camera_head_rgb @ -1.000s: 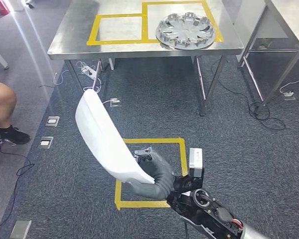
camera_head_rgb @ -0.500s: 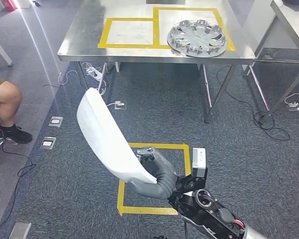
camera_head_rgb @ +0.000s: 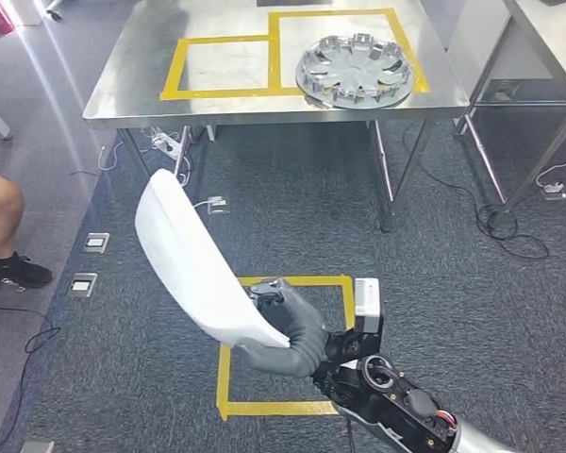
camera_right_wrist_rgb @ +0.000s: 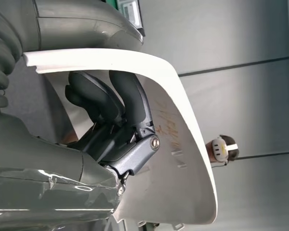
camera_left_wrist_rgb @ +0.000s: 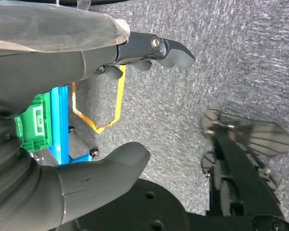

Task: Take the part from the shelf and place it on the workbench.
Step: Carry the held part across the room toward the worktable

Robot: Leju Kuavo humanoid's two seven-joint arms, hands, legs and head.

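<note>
Grey carpet with a yellow taped square (camera_head_rgb: 286, 344) lies under the right hand (camera_head_rgb: 287, 330), whose fingers (camera_right_wrist_rgb: 126, 98) clasp the white part (camera_head_rgb: 191, 264); the left hand (camera_left_wrist_rgb: 81, 110) hangs released. Beyond the fingers, the steel worktop (camera_head_rgb: 124, 90) with its hubcap (camera_head_rgb: 355, 71) has swung slightly back leftward while the grasp stays unchanged, so the carry continues.

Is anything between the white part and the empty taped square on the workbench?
Nothing visible. The right robot hand holds the white part over bare carpet; the taped square is empty, the hubcap beside it.

Smooth white plastic part (camera_head_rgb: 188, 269), brushed steel workbench (camera_head_rgb: 124, 90), rough grey carpet (camera_head_rgb: 302, 217), shiny hubcap (camera_head_rgb: 355, 71).
</note>
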